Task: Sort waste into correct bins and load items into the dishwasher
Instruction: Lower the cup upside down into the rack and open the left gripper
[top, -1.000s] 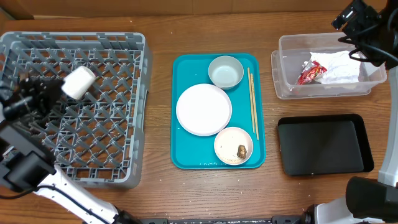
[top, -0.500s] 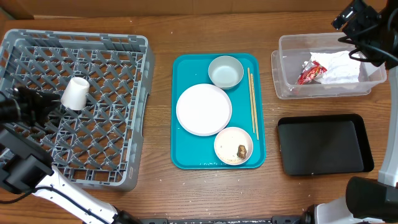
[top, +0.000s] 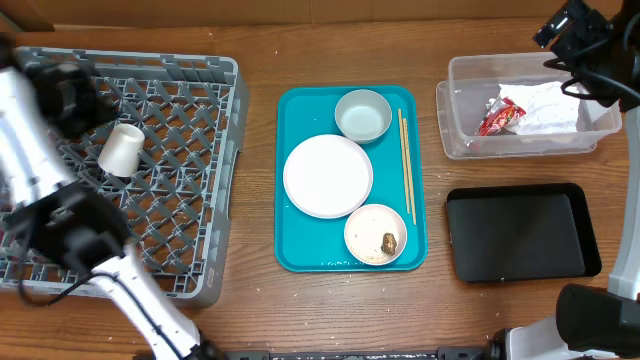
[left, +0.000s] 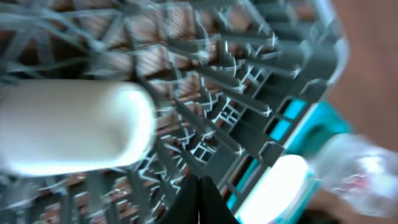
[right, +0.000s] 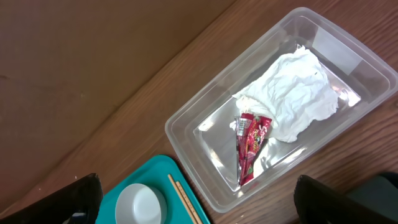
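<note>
The white cup (top: 122, 149) stands mouth down in the grey dishwasher rack (top: 200, 90); it shows blurred in the left wrist view as the cup (left: 68, 127). My left gripper (top: 80, 98) hangs shut and empty above the rack, back-left of the cup; its fingers (left: 200, 199) are pressed together. On the teal tray (top: 295, 255) sit a plate (top: 328, 176), an empty bowl (top: 363, 115), a bowl (top: 370, 228) holding a brown lump (top: 388, 242), and chopsticks (top: 406, 165). My right gripper (right: 199, 202) is open above the clear tub (right: 205, 124), which holds the wrapper (right: 250, 140) and napkin (right: 292, 93).
A glossy black tray (top: 520, 232) lies at the right front, just in front of the clear tub (top: 460, 140). Bare wooden tabletop separates the rack, the teal tray and the bins.
The left gripper let go of the cup, which now rests in the rack. The left arm then swung back and up with its jaws shut. The right arm stayed still.
</note>
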